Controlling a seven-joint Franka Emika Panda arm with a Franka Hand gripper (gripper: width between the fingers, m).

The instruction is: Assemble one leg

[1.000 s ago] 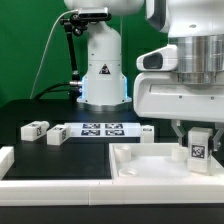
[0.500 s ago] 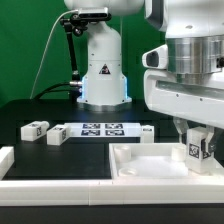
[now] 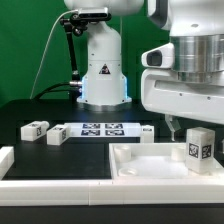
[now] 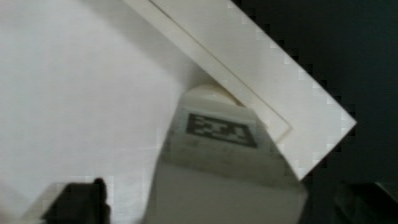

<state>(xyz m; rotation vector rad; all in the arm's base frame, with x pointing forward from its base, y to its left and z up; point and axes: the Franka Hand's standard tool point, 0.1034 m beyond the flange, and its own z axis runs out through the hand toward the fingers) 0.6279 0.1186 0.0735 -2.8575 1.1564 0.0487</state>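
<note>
A leg [image 3: 198, 148], a white block with a tag on its front, stands upright on the right part of the large white tray-shaped part [image 3: 140, 168]. My gripper [image 3: 196, 127] hangs just above it, jaws spread to either side of the leg's top, open. In the wrist view the leg [image 4: 228, 160] lies between my dark fingers [image 4: 75, 202], with a gap showing beside it, and my gripper [image 4: 222, 205] is centred over it. Three more legs lie on the black table: two at the exterior view's left [image 3: 36, 128] [image 3: 57, 134] and one behind the tray [image 3: 147, 131].
The marker board [image 3: 100, 129] lies flat between the loose legs. Another white part [image 3: 8, 160] sits at the exterior view's left edge. The arm's white base [image 3: 103, 70] stands behind the board.
My gripper held the leg a second ago. It has since opened, leaving the leg standing on the tray-shaped part.
</note>
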